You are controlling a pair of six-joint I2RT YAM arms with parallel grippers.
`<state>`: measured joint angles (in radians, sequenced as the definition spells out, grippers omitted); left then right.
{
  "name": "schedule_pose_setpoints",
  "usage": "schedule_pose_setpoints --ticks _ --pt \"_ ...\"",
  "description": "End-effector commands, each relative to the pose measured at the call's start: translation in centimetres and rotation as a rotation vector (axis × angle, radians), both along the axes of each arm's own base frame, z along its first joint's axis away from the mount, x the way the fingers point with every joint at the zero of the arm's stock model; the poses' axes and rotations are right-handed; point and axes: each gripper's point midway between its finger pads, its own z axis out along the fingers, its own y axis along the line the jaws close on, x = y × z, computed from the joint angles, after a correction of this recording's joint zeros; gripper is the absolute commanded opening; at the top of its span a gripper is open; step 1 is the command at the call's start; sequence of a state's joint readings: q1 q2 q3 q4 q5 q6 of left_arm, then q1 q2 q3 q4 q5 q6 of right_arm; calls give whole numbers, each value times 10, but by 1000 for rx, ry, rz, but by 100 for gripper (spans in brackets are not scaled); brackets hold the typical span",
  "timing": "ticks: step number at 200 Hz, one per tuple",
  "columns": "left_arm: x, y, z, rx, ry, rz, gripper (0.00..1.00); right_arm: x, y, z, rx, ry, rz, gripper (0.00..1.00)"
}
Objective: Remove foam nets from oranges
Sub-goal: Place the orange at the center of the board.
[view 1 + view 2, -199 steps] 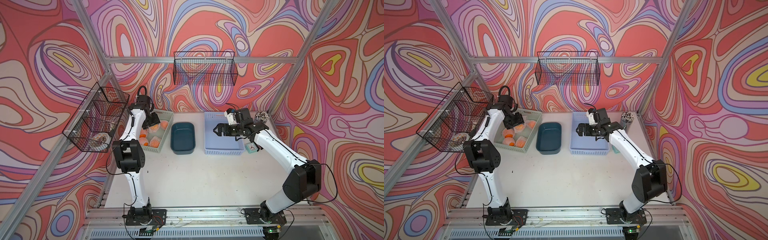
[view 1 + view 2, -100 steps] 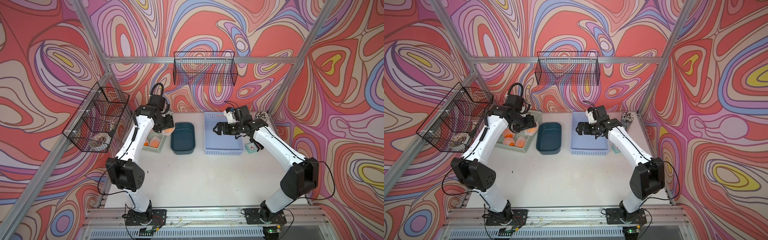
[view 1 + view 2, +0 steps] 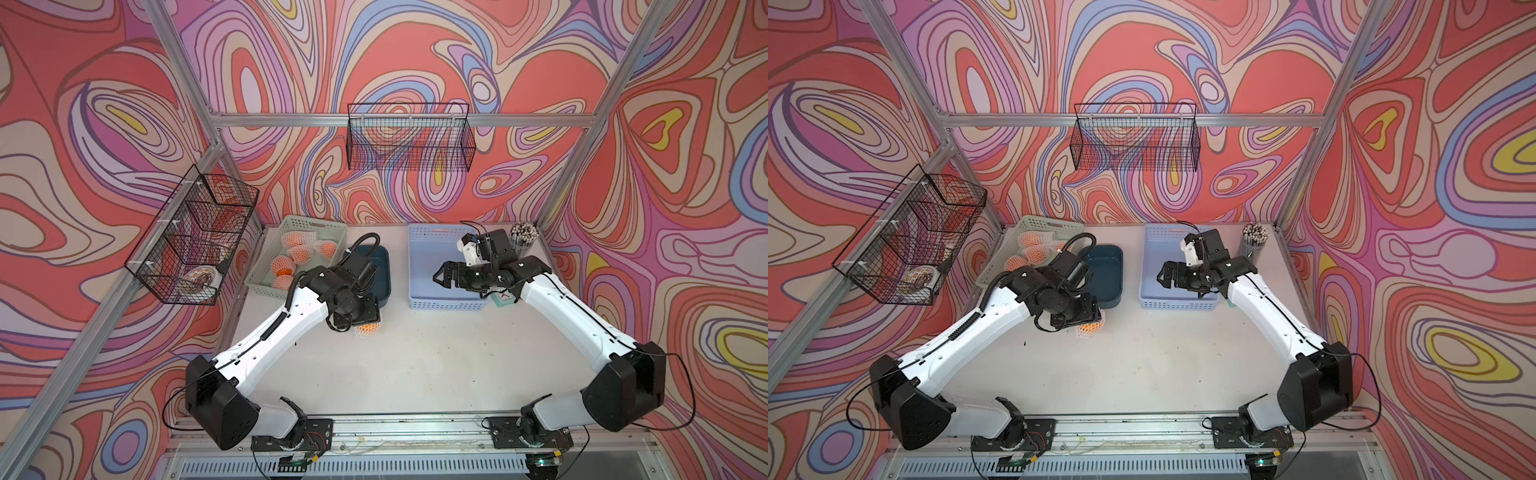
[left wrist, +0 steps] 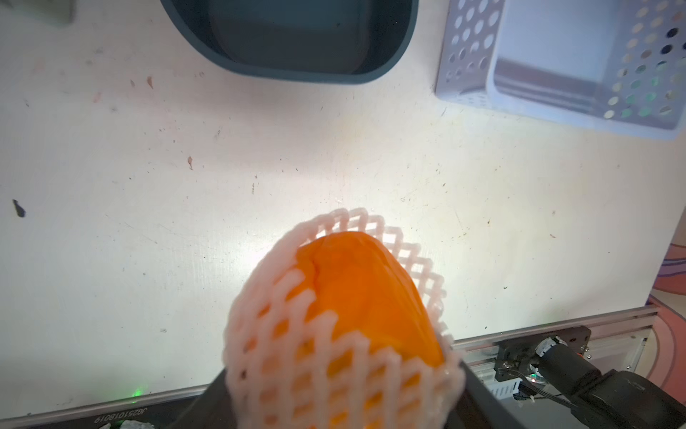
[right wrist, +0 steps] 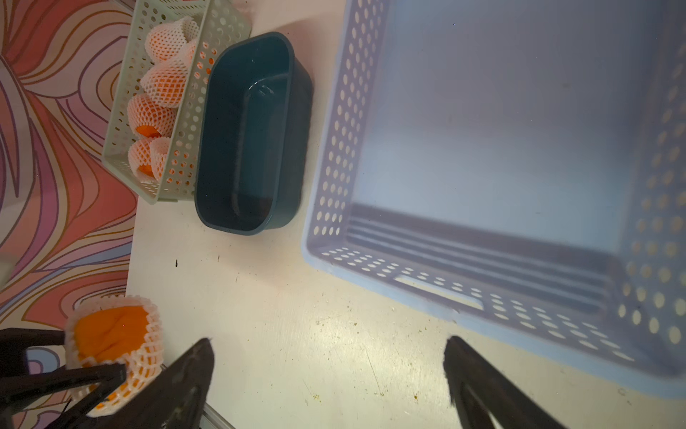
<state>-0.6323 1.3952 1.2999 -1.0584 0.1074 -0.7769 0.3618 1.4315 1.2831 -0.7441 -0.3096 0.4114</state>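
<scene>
One orange point(image 4: 367, 297), foam net point(image 4: 297, 371) on, pinched in the left gripper point(image 3: 367, 326) mid-table; at two o'clock the right gripper point(image 3: 441, 277) gapes empty, likely poised to strip it.

White tabletop point(image 3: 436, 353): dark teal tub point(image 5: 245, 141), lavender perforated basket point(image 3: 428, 249), pale green perforated basket point(image 3: 320, 227), holder of sticks point(image 3: 523, 239). Back wall: black wire basket point(image 3: 409, 141); side wall: second wire basket point(image 3: 191, 241).

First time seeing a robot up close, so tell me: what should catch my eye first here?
The left gripper holds an orange wrapped in a white foam net over the table, in front of the dark tub. The right gripper hangs open near the blue basket. More netted oranges lie in the green basket at the back.
</scene>
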Motion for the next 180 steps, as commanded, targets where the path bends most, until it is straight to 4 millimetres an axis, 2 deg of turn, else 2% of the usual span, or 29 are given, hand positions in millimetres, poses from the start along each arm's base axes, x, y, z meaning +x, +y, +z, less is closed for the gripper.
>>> schedule_pose_setpoints --ticks 1,24,47,91,135,180 --pt "5 -10 -9 -30 -4 45 67 -14 -15 -9 -52 49 -71 98" --pt "4 -23 -28 10 10 -2 66 -30 -24 -25 -83 108 -122 98" --pt "-1 -40 -56 28 56 -53 65 -43 -32 -36 -91 146 -188 98" --pt "-1 -47 -98 105 108 -45 66 -55 -30 -39 -49 150 -208 98" --pt "5 -58 -117 97 127 -12 70 -56 -22 -45 -41 171 -168 98" --pt "6 -62 -126 107 161 -7 84 -58 -14 -53 -17 197 -132 98"
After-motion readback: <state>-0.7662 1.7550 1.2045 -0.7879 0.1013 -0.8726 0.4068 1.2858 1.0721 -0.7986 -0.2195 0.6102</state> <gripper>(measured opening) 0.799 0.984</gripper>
